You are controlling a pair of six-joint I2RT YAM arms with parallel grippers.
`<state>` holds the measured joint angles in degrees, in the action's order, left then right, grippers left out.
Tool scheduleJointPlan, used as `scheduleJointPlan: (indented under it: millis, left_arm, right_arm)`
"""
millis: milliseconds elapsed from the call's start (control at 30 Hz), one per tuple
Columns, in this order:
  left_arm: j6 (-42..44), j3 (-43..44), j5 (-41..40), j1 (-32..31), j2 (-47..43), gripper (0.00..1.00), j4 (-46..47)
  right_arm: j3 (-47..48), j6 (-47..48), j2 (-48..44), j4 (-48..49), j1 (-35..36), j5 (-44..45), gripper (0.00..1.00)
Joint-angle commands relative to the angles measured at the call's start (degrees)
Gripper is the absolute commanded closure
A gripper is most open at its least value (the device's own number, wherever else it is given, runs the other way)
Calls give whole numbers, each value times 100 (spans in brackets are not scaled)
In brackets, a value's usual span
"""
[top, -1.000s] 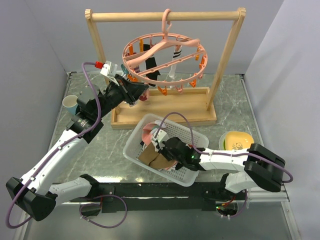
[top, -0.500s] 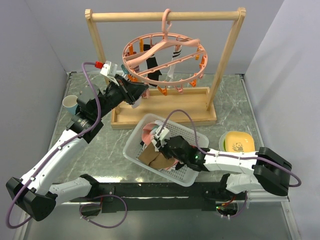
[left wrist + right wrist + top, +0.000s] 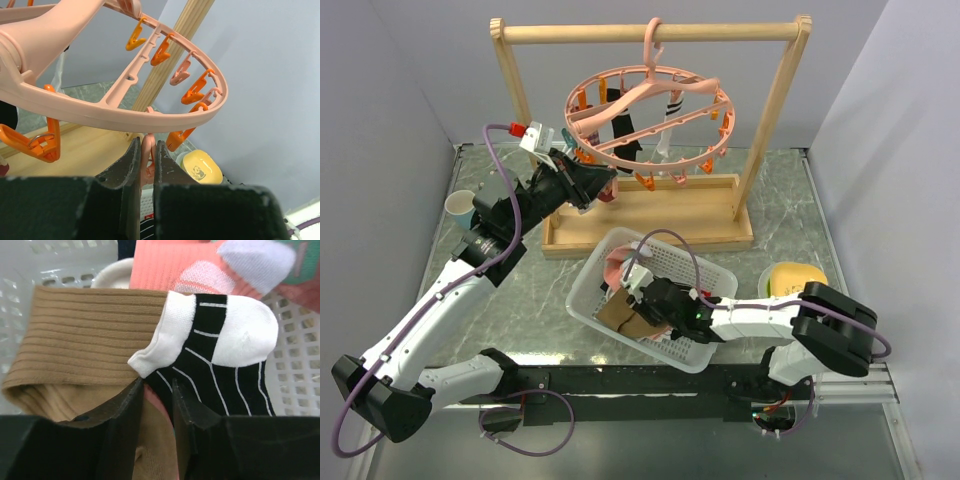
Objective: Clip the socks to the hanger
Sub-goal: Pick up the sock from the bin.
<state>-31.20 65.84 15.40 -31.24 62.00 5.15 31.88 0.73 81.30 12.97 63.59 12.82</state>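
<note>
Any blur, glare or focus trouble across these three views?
Top external: evenly lit, sharp, soft shadows on the table. Left wrist: hanger crisp, left pincer underexposed in the foreground. Right wrist: striped sock sharp, pink sock blurring toward the top right corner, basket washed out.

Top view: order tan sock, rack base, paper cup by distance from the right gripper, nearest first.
1. Tan sock, right under the right gripper, in the basket.
2. Rack base, behind the basket.
3. Paper cup, far left.
</note>
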Motion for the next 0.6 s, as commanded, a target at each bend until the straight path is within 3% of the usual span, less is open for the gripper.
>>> scheduleJointPlan:
  millis: [0,233,567]
  left_arm:
    - [-132,-54,236,31,-170,89,-163]
    - [-149,-107,244,57,-197,89,-181]
    - [-141,-151,253,75,-232,89,-163]
  right_arm:
    - [240,15,141,468,30,186,66]
    - [90,-3,-351,531,22,274,84]
    - [99,-266,-1387,-49,30,230,89]
